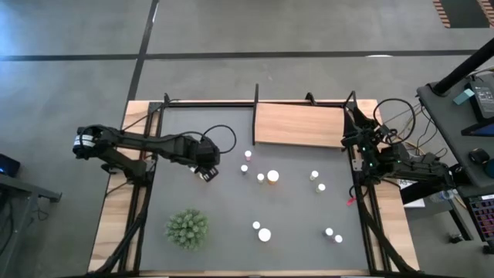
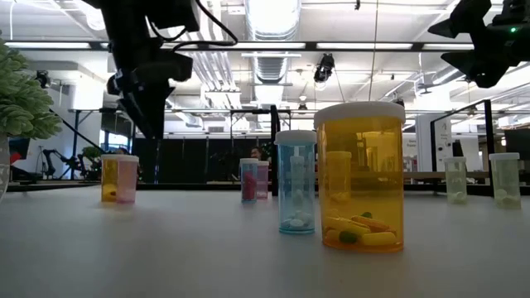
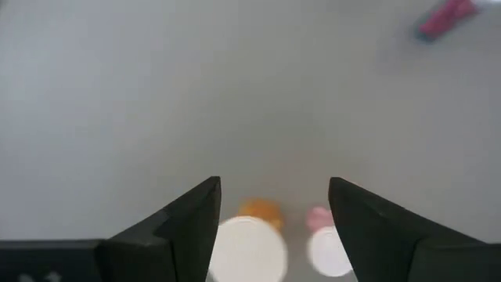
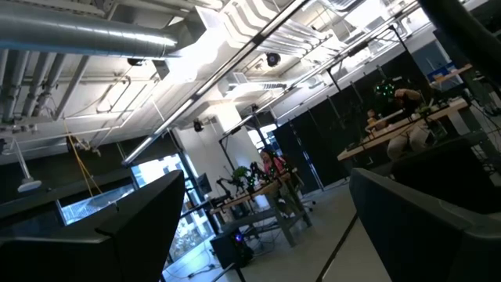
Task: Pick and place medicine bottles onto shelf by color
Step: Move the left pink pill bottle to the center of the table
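My left gripper [image 1: 207,171] [image 3: 274,211] hangs open over the mat's left part, pointing steeply down. Right below it an orange bottle [image 3: 249,244] [image 2: 109,179] and a pink bottle [image 3: 329,247] [image 2: 126,179] stand side by side on their bases, clear of the fingers. More white-capped bottles stand around the mat's middle [image 1: 272,177], toward the right [image 1: 314,175] and near the front [image 1: 265,234]. The light-wood shelf [image 1: 299,123] lies at the far edge. My right gripper [image 4: 266,227] [image 1: 361,144] waits open at the table's right edge, tilted up into the room.
A green spiky plant [image 1: 187,228] stands at the mat's front left. In the low view a wide orange bottle [image 2: 362,175] and a bluish one [image 2: 296,182] stand close to the camera. A small pink thing [image 3: 446,17] lies by the right frame post.
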Tool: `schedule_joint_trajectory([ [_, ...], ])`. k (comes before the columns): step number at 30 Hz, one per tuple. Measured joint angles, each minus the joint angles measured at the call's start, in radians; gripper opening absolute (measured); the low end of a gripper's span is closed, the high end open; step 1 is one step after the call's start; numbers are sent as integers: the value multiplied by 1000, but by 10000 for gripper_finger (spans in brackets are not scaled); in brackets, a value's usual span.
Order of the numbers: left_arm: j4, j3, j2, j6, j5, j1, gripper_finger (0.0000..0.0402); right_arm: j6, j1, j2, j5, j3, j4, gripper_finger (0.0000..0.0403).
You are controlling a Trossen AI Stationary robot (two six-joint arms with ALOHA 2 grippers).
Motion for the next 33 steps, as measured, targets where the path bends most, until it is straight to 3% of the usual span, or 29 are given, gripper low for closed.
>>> schedule_joint_trajectory([
  [3, 14, 0, 10, -155, 26, -2, 221, 0, 0, 0, 0, 0, 0, 352],
  [9, -74, -5, 43, -645, 137, -1, 221, 0, 0, 0, 0, 0, 0, 352],
  [13, -76, -5, 57, -844, 231, -2, 221, 0, 0, 0, 0, 0, 0, 352],
  [17, -75, -4, 59, -1004, 256, -2, 221, 0, 0, 0, 0, 0, 0, 352],
  [25, -74, -5, 78, -1210, 269, -2, 221, 0, 0, 0, 0, 0, 0, 352],
  [33, -73, 2, 160, -1244, 292, 3, 221, 0, 0, 0, 0, 0, 0, 352],
])
